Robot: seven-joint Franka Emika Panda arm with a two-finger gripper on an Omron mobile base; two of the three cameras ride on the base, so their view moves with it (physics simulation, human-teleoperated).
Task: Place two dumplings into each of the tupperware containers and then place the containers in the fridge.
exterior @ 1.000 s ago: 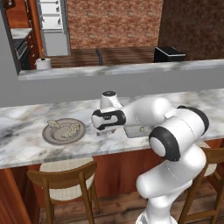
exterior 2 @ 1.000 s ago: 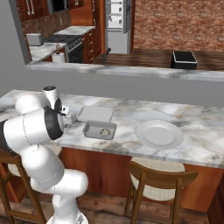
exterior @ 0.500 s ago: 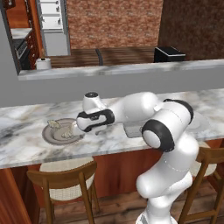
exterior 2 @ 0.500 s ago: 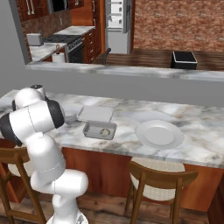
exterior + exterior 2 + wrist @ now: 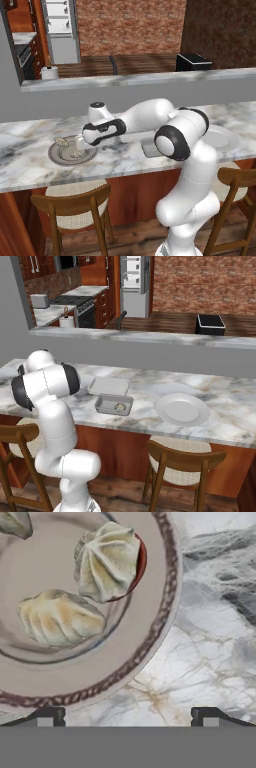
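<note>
Fetching another pale crimped dumpling (image 5: 107,559) off round grey-brown plate (image 5: 165,587). Tool (image 5: 125,714) hangs above the plate rim, tips apart, empty. Next I'd centre over it, descend, pinch, then carry to a grey plastic tupperware tray (image 5: 114,404).

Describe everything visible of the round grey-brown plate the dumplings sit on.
The plate is round and shallow, grey-brown, with a darker speckled band around its rim and a smooth ceramic-looking dished centre. It lies flat on the marble counter near the arm's left end of the bar, in front of a wooden stool in the left base view. Two whole crimped dumplings rest on it, a third is cut off at the picture's edge. The gripper hovers beside its rim, not touching.
</note>
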